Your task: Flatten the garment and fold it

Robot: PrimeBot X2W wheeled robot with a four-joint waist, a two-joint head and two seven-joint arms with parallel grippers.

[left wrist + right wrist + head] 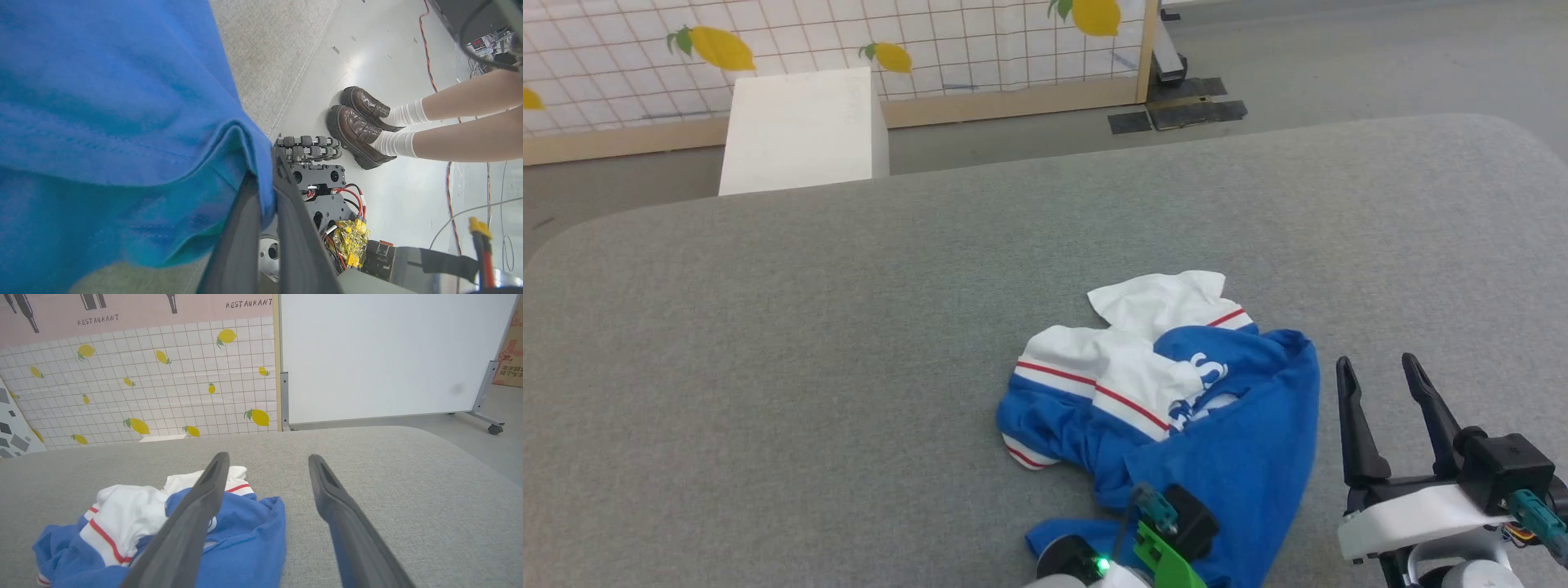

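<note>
Got the shirt (1241, 474) bunched in a heap on the grey tabletop (849, 343), toward the near right, with the blue body up front, white red-striped sleeves piled behind and a bit of white lettering peeking from a fold. Seeing the left end effector (263, 173) pressed together on a stitched blue edge at the near side of the heap, pinching the cloth between both fingers. Spotted the right end effector (1377, 365) just beside the shirt on its right, spread wide, gripping nothing, over bare tabletop; can't tell about touching. Past the tabletop, noticed a white box (800, 131), a lemon-print wall (980, 41) and a whiteboard (388, 355). Also caught a person's legs (470, 139) in white socks and brown shoes (353, 130) on the floor near the robot's base.
</note>
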